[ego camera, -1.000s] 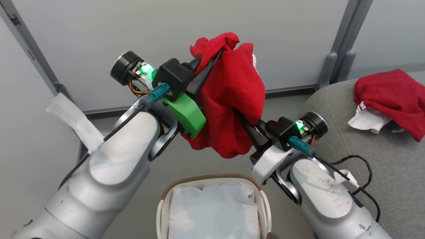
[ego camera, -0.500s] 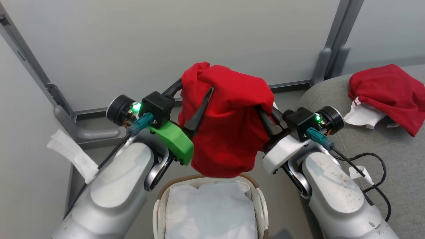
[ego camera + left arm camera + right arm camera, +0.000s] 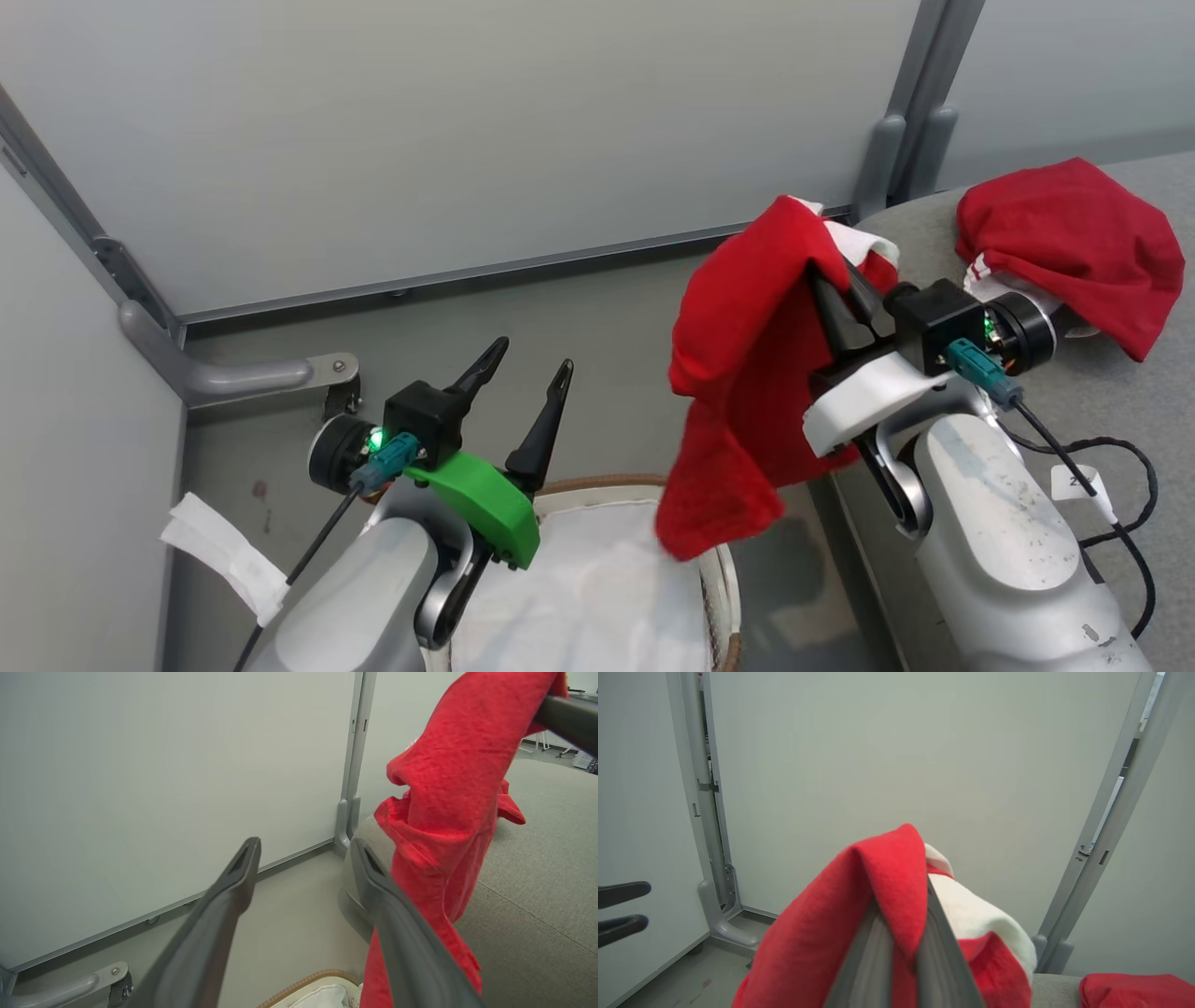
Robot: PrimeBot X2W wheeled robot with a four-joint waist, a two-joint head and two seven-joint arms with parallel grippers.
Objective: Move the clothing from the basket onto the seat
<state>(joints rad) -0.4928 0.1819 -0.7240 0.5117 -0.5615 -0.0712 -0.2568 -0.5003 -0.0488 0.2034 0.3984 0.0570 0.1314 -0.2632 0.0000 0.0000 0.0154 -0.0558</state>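
Note:
My right gripper is shut on a red garment with a white trim piece. The garment hangs over the gap between the basket and the seat. In the right wrist view the cloth drapes over both closed fingers. A second red garment lies on the seat's far end. My left gripper stands open and holds nothing, above the basket's left rim. In the left wrist view, the left gripper has the hanging garment just to its right.
The basket's white liner shows with no red cloth on it. Grey wall panels and a metal post stand behind. A black cable lies on the seat beside my right forearm. A grey pipe bracket sits at floor level on the left.
My left gripper let go of the red garment, opened and dropped toward the basket. My right gripper carried the garment rightward to the seat's edge. The head camera also shifted.

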